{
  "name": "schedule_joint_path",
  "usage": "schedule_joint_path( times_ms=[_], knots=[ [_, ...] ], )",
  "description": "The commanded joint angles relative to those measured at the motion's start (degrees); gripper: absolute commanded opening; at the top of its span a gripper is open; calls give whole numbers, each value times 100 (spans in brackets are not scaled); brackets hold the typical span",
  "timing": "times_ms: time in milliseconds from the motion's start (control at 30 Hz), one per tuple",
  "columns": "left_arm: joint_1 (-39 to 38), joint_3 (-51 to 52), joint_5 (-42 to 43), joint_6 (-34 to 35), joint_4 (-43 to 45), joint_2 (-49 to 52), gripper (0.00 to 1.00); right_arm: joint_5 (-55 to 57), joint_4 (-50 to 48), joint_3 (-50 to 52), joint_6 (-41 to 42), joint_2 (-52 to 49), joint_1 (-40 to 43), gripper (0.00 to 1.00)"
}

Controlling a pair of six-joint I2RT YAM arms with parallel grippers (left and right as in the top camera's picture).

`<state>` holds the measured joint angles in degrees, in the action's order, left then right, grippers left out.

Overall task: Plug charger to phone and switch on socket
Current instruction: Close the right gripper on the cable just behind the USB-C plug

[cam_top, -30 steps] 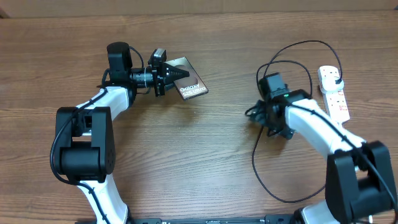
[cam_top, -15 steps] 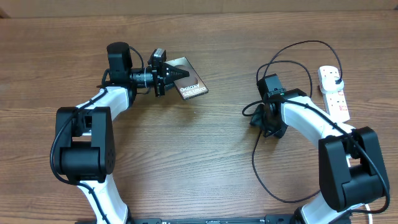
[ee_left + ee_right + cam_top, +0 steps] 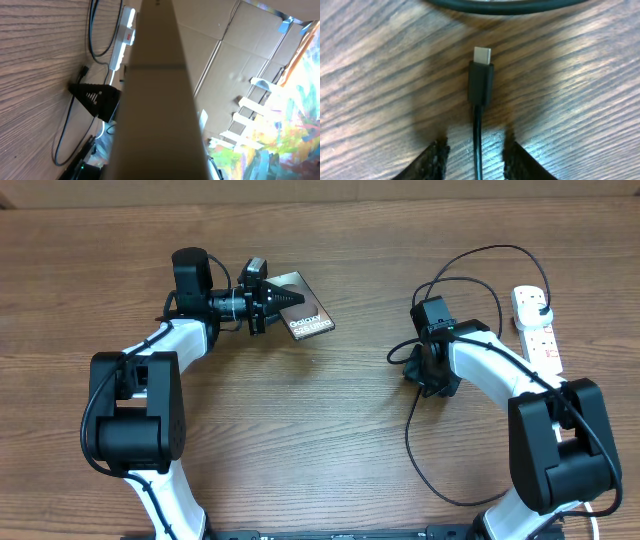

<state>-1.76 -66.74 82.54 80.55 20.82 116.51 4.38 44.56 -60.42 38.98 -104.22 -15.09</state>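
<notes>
Your left gripper (image 3: 278, 299) is clamped on a corner of the phone (image 3: 305, 315), which is held up above the table (image 3: 320, 430), left of centre, its "Galaxy" lettering facing up. From the left wrist camera the phone fills the middle of the view as a blurred tan band, edge-on. Your right gripper (image 3: 477, 161) points down at the wood right of centre, its jaws parted, with one of the fingertips (image 3: 432, 160) on each side of the charger (image 3: 480, 82); whether they touch the cable you cannot tell. The pale connector tip (image 3: 482, 53) lies flat on the table just ahead of those fingers. The socket (image 3: 537, 332) lies by the far right corner, a black plug seated in its far end, well apart from the phone.
</notes>
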Motion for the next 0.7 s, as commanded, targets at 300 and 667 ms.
schedule_joint_path(
  times_ms=[300,667],
  knots=[
    [-7,-162,315,-131,44,22,4,-59,74,46,-4,-275,-232,19],
    [-4,-162,601,-131,46,22,4,-313,-87,-74,-693,-273,-221,4]
  ],
)
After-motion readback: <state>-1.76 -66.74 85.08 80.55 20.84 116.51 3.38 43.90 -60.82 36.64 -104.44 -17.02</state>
